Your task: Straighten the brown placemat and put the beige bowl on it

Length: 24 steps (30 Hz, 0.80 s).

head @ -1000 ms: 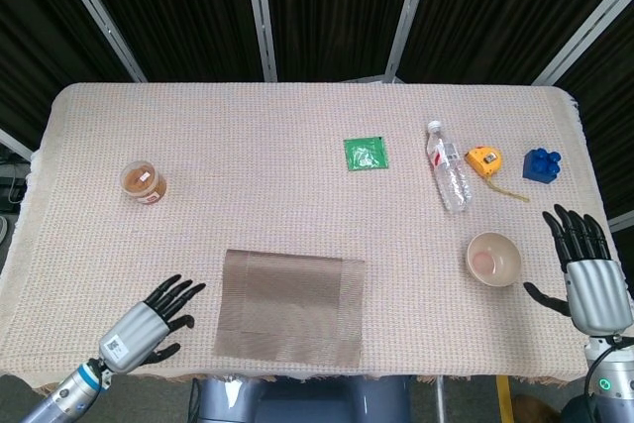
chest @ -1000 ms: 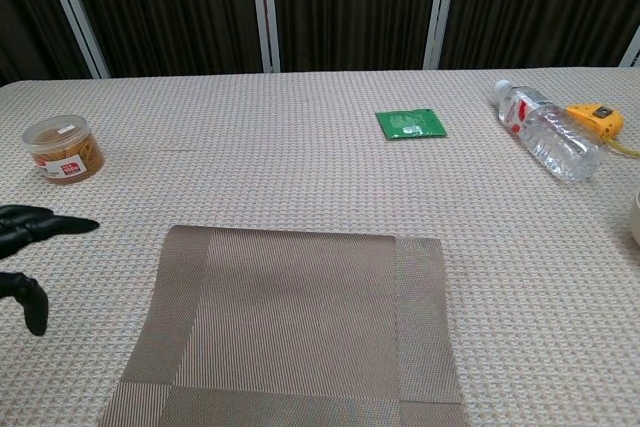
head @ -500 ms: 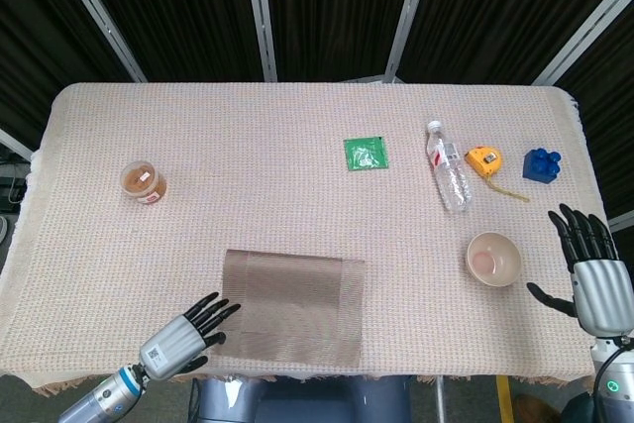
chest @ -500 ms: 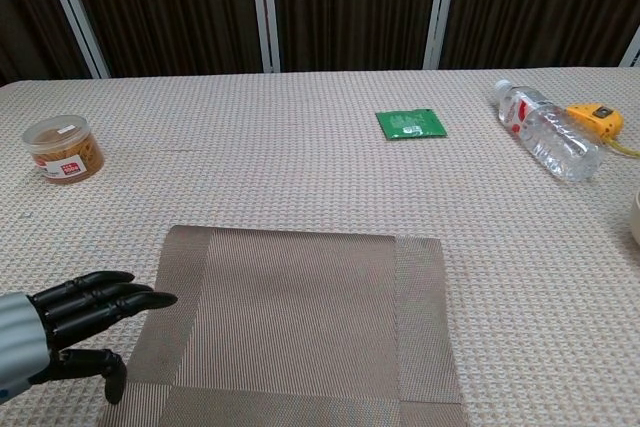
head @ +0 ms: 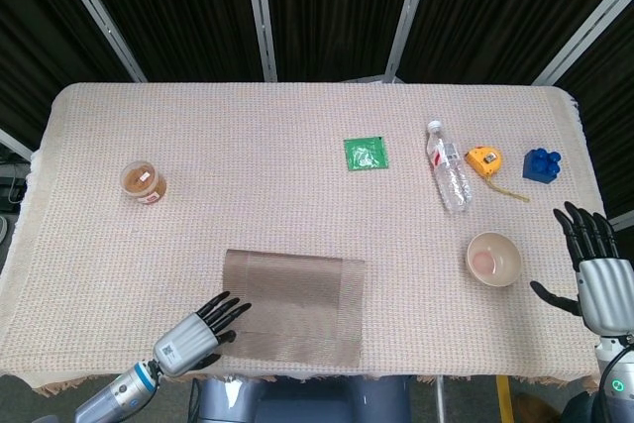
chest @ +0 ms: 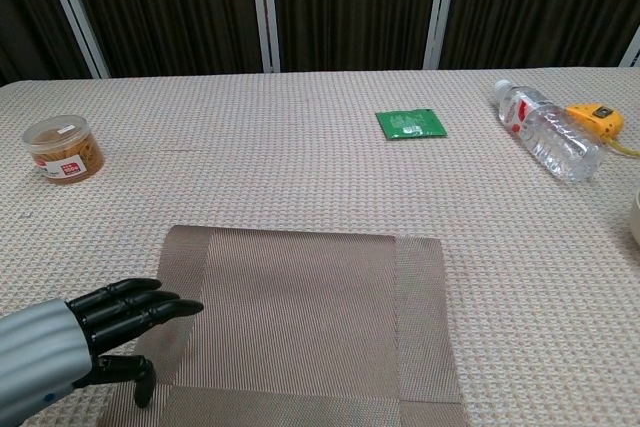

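Left hand (chest: 115, 322) advanced onto placemat (chest: 300, 317) left edge.

Bare cloth lies between the beige bowl (head: 493, 259) and the brown placemat (head: 290, 307); the water bottle (head: 448, 180) lies beyond it.

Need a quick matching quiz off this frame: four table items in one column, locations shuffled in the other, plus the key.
Things:
1. brown placemat
2. beige bowl
3. green packet
4. snack jar

Places:
A. far left of the table, alone
B. near edge, with the left robot hand at its left end
C. right side, near the open right robot hand
D. centre of the table, left of the water bottle

Pairs: 1-B, 2-C, 3-D, 4-A
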Each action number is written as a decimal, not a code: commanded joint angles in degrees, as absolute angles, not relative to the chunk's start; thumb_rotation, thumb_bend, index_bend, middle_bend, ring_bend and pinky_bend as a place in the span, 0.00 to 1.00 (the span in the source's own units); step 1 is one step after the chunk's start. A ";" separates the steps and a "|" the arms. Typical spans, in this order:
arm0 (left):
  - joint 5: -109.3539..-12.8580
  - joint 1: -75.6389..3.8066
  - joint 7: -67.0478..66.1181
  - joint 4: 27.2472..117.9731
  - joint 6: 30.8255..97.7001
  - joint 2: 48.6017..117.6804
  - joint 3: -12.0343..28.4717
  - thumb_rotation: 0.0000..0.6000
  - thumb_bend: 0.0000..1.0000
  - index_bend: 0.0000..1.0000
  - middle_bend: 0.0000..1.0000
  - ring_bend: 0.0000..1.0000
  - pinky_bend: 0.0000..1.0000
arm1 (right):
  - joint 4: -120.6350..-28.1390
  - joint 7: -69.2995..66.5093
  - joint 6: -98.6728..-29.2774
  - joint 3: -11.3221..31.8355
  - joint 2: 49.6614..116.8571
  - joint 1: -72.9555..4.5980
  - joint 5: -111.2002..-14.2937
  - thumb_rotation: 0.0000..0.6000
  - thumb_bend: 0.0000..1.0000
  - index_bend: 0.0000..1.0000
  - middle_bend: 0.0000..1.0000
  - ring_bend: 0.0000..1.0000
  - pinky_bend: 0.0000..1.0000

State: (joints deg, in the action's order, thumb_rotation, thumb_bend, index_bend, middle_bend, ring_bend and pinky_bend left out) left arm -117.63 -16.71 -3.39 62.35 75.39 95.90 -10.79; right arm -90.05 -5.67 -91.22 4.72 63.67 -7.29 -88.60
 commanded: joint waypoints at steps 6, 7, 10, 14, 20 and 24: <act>-116.48 -17.20 -4.21 62.77 74.54 96.00 -11.27 1.00 0.32 0.47 0.00 0.00 0.00 | -90.14 -6.17 -91.26 4.88 63.43 -7.12 -88.73 1.00 0.00 0.00 0.00 0.00 0.00; -116.39 -17.21 -4.23 62.80 74.49 96.01 -11.32 1.00 0.34 0.48 0.00 0.00 0.00 | -90.14 -6.19 -91.25 4.89 63.41 -7.11 -88.75 1.00 0.00 0.00 0.00 0.00 0.00; -116.03 -17.33 -4.20 62.97 74.40 96.10 -11.56 1.00 0.41 0.48 0.00 0.00 0.00 | -90.16 -6.28 -91.23 4.92 63.33 -7.06 -88.86 1.00 0.00 0.00 0.00 0.00 0.00; -115.37 -17.53 -4.13 63.23 74.44 96.21 -11.95 1.00 0.45 0.50 0.00 0.00 0.00 | -90.17 -6.37 -91.14 5.00 63.24 -6.98 -88.97 1.00 0.00 0.00 0.00 0.00 0.00; -114.65 -17.76 -4.26 63.35 74.51 96.35 -12.49 1.00 0.46 0.52 0.00 0.00 0.00 | -90.21 -6.56 -91.06 5.13 63.11 -6.86 -89.04 1.00 0.00 0.00 0.00 0.00 0.00; -114.15 -17.92 -4.14 63.61 74.61 96.44 -12.80 1.00 0.47 0.53 0.00 0.00 0.00 | -90.29 -6.69 -90.96 5.25 62.98 -6.79 -89.01 1.00 0.00 0.00 0.00 0.00 0.00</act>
State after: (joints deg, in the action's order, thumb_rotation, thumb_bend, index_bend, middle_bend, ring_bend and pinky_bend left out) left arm -114.19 -17.89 -4.17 63.57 74.60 96.43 -12.76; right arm -90.28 -6.69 -90.97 5.24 62.99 -6.79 -89.01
